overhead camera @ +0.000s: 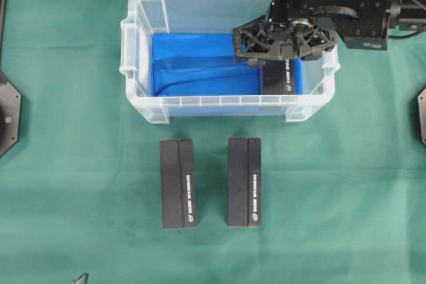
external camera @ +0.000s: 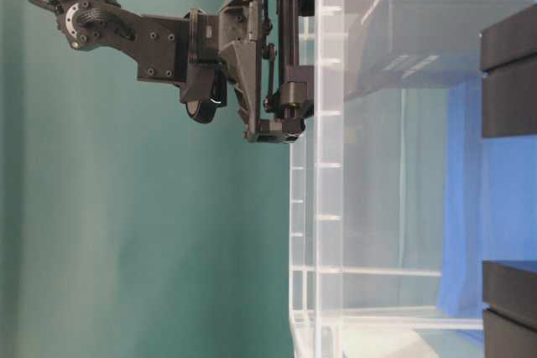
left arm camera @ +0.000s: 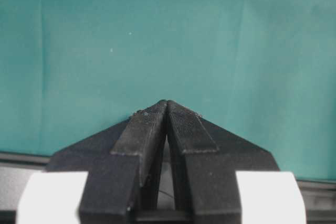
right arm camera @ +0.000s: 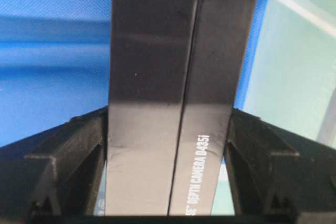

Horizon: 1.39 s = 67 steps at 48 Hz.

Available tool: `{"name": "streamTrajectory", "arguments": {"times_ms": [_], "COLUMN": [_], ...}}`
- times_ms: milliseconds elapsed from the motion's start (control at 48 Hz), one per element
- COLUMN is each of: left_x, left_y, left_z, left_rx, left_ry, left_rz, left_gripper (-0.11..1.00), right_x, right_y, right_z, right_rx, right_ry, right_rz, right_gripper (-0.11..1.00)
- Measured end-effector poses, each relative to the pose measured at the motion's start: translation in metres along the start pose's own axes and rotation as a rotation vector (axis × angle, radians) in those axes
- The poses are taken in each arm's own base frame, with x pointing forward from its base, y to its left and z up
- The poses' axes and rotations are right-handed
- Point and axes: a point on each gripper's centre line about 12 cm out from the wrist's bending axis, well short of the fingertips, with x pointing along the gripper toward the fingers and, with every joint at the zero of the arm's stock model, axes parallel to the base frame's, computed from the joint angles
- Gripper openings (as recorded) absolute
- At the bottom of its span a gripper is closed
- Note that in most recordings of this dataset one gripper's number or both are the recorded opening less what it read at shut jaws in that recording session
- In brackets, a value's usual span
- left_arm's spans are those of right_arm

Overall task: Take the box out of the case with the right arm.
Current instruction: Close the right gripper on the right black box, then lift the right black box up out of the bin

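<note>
The clear case [overhead camera: 136, 51] with a blue bottom stands at the table's back middle. Its one black box [overhead camera: 279, 79] lies at the case's right end and shows through the wall [external camera: 445, 31] in the table-level view. My right gripper [overhead camera: 274, 61] reaches down over the right rim into the case. In the right wrist view the box [right arm camera: 173, 51] fills the gap, and both fingers [right arm camera: 84, 145] press against its long sides, so the right gripper [right arm camera: 168, 124] is shut on it. My left gripper [left arm camera: 167, 104] is shut on nothing, above bare green cloth.
Two more black boxes [overhead camera: 178, 183] [overhead camera: 244, 182] lie side by side on the green cloth in front of the case. The right arm [overhead camera: 359, 14] stretches in from the back right. Arm bases sit at the left [overhead camera: 6, 114] and right edges.
</note>
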Motion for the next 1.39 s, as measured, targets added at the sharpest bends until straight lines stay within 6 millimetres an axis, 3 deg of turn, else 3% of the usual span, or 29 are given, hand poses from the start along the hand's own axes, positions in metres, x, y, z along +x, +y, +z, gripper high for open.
{"name": "streamTrajectory", "arguments": {"times_ms": [479,728,1249,1394], "left_x": [-0.001,-0.001,-0.003,-0.003], "left_y": [0.000,0.000,0.000,0.000], "left_z": [0.000,-0.001,-0.002,-0.002], "left_rx": [0.001,0.003,0.002,0.003], "left_ry": [-0.003,-0.005,-0.012,-0.012], "left_rz": [0.000,0.000,-0.003,-0.002], "left_gripper": [0.00,0.00,0.00,0.00], "right_x": [-0.001,-0.012,-0.119,-0.141], "right_y": [0.004,0.003,0.002,0.002], "right_z": [0.000,0.001,0.009,0.011], "right_rx": [0.006,0.025,0.031,0.029], "right_ry": [-0.001,0.003,-0.029,-0.038], "right_rz": [0.023,-0.014,-0.018,-0.026], "right_gripper": [0.65,0.65,0.65,0.65]}}
